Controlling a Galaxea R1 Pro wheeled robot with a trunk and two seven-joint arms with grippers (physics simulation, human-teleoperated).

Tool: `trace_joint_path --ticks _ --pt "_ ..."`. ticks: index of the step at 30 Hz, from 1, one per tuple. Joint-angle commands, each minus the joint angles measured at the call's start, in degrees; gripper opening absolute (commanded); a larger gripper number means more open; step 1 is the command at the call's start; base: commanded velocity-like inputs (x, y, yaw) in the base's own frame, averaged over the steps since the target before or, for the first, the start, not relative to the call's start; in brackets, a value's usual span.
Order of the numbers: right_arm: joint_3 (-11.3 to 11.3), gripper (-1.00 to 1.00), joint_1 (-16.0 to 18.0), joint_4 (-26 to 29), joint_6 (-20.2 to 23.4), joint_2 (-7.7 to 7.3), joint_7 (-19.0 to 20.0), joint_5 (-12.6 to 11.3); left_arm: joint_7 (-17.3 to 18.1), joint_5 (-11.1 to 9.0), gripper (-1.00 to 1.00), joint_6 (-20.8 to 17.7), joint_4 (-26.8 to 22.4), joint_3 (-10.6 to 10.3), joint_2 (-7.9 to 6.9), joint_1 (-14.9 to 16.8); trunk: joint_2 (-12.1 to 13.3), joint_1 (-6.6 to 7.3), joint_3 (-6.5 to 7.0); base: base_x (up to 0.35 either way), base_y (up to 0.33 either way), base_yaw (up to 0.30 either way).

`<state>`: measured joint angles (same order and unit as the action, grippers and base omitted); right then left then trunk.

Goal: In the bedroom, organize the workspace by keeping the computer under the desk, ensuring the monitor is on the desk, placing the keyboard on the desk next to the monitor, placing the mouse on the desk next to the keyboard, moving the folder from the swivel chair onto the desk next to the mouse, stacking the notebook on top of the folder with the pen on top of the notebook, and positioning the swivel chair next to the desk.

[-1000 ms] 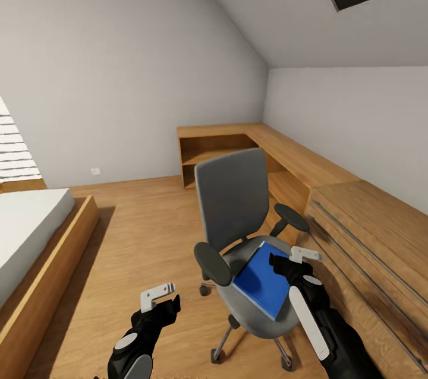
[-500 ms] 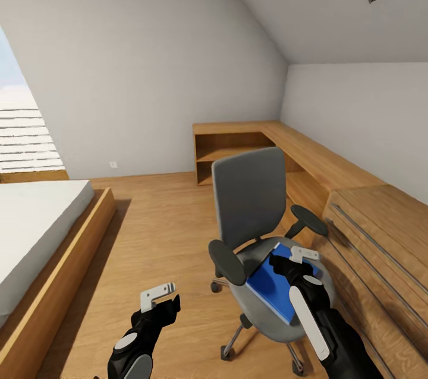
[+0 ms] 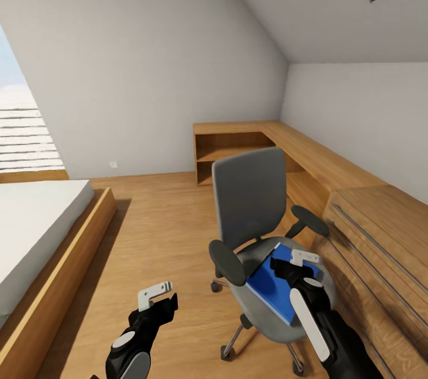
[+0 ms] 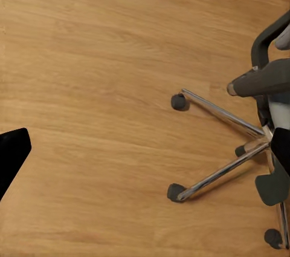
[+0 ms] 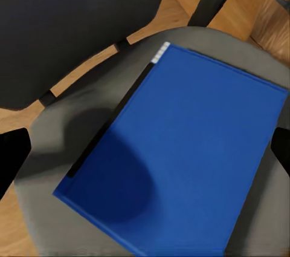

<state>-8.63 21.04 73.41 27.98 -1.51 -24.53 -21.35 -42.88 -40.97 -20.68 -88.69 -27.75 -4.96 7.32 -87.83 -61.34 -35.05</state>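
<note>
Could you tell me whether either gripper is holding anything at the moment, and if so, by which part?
Nothing is held. The right gripper hangs open above the folder on the swivel chair; the left gripper is open over the floor.

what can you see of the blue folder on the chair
The flat, bright blue rectangular folder lies closed on the grey upholstered seat of the swivel chair, set at an angle to the seat's edges. Its cover looks smooth and matt, with a dark strip along one long edge and a small white ribbed tab at a corner. A soft round shadow falls on the cover. In the head view the right tool hangs just above the folder, open, not gripping it. Nothing lies on top of the folder.
</note>
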Motion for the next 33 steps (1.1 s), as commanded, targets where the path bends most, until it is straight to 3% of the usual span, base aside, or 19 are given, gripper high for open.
trace_joint_path --ticks 1,8,13,16,21,22,23,33 --pt "-0.2 1.0 0.0 -0.6 0.1 -0.07 -0.6 -0.5 -0.4 -0.3 1.0 -0.1 -0.1 -0.1 -0.05 0.1 0.0 0.0 -0.06 0.138 0.0 0.0" --pt "-0.2 1.0 0.2 -6.6 -3.6 -0.06 -0.4 1.0 -0.3 -0.3 1.0 -0.2 -0.1 0.2 -0.05 0.1 0.0 0.0 -0.06 0.248 0.0 0.0" --pt "-0.2 1.0 1.1 -10.1 -4.9 -0.07 -0.4 3.8 -0.1 -0.3 1.0 -0.4 0.4 2.5 -0.03 0.1 0.0 0.0 -0.06 0.1 0.0 0.0" --pt "-0.1 1.0 5.5 -15.9 -5.8 -0.07 0.0 5.4 0.1 -0.4 1.0 -0.4 0.7 3.8 0.0 0.1 0.0 0.0 -0.06 0.02 0.0 0.0" --pt "-0.2 1.0 13.4 -30.4 -10.9 -0.07 5.0 6.4 0.1 -0.3 1.0 -0.3 0.7 4.3 0.03 0.1 0.0 0.0 -0.06 0.005 0.0 0.0" --pt "-0.2 1.0 18.7 -43.1 -16.6 -0.07 11.5 7.1 0.1 0.0 1.0 -0.3 0.6 4.4 0.04 0.1 0.0 0.0 -0.06 0.0 0.0 0.0" --pt "-0.2 1.0 19.3 -44.7 -17.6 -0.07 12.9 7.2 0.0 0.0 1.0 -0.3 0.5 4.4 0.04 0.1 0.0 0.0 -0.06 0.0 0.0 0.0" --pt "-0.4 1.0 20.2 -47.8 -22.0 -0.14 16.0 7.3 0.0 0.1 1.0 -0.2 0.4 4.5 0.1 0.1 -3.2 -1.76 -1.49 0.0 0.0 0.0"
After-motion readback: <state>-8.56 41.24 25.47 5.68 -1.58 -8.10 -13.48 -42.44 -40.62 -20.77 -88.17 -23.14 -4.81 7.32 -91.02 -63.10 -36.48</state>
